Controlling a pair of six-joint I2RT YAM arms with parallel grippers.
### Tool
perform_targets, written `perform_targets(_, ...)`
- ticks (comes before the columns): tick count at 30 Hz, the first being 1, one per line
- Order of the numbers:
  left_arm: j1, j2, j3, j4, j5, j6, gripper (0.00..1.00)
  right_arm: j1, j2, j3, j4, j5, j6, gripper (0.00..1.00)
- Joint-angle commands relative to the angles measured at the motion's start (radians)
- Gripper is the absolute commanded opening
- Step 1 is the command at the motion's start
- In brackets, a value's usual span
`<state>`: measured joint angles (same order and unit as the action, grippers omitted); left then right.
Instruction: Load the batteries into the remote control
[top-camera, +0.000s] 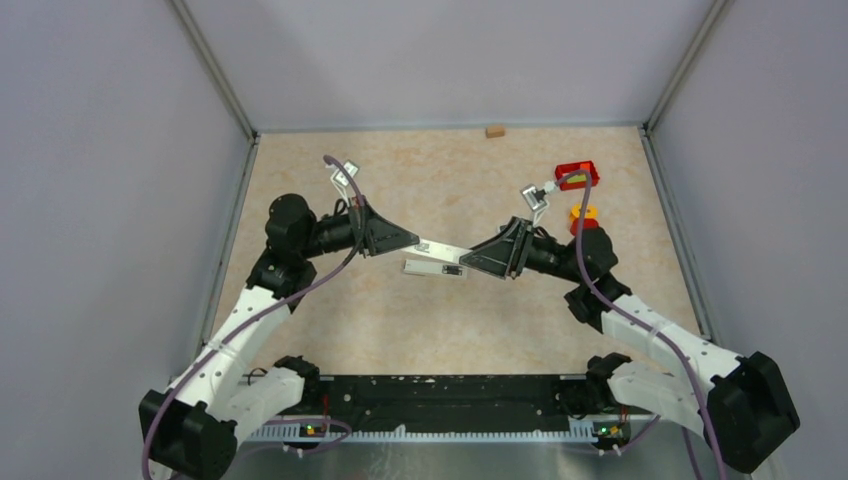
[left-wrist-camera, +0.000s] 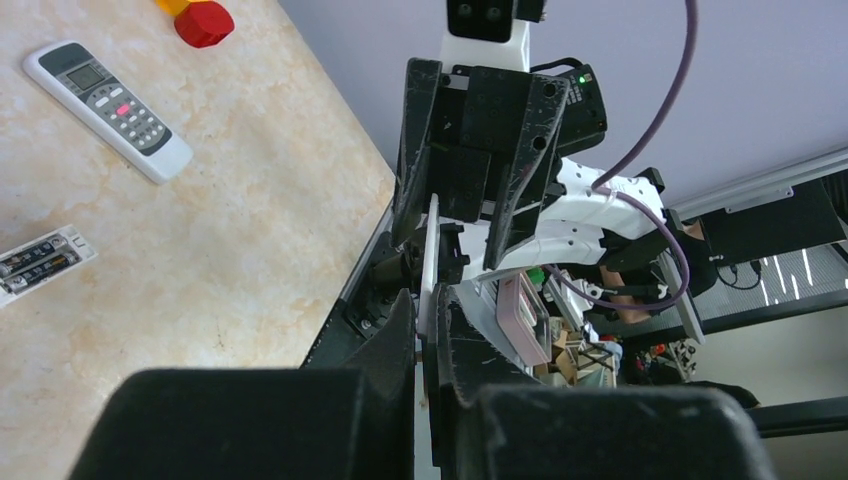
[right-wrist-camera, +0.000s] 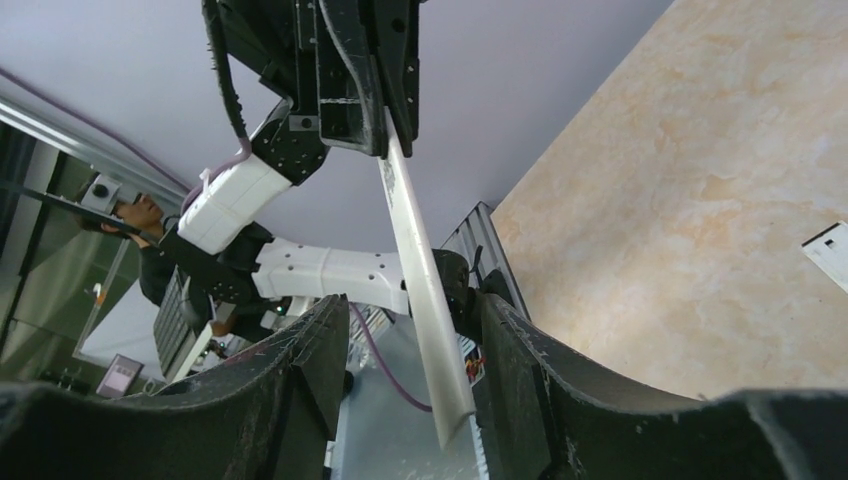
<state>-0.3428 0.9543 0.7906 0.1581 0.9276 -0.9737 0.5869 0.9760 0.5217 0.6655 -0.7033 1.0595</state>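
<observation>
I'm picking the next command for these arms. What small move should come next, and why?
Probably close the right gripper on the white panel. The panel's end lies between its fingers, which stand apart, while only the left gripper clamps the other end, above the table.

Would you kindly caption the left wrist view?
Left gripper clamps a thin white plate, right gripper open around it; white oblong remote control beyond.

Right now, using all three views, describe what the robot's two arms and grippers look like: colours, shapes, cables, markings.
Both the left arm and right arm have white shell links between chunky black joints. A purple cable loops along each. The left gripper and right gripper are black triangular wedges with two flat scuffed fingers. No markings are readable.
</observation>
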Motion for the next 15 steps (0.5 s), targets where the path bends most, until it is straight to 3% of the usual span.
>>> perform_targets(1, 0.008, -0.036, 0.051, 0.063, 0.013, -0.006, 0.0, 0.008, -0.002, -0.011, 0.063, 0.031, 0.017, 0.53)
perform_targets(5, 0.009, -0.045, 0.05, 0.058, 0.008, -0.003, 0.0, 0.008, -0.001, -0.011, 0.066, 0.044, 0.019, 0.52)
perform_targets(8, 0.008, -0.045, 0.044, 0.054, 0.002, -0.003, 0.0, 0.008, -0.001, -0.011, 0.092, 0.044, 0.03, 0.45)
perform_targets(11, 0.009, -0.04, 0.038, 0.055, 0.0, -0.006, 0.0, 0.008, 0.001, -0.008, 0.105, 0.041, 0.037, 0.3)
perform_targets(15, 0.008, -0.038, 0.034, 0.052, -0.008, -0.004, 0.0, 0.008, 0.007, -0.002, 0.1, 0.042, 0.044, 0.0)
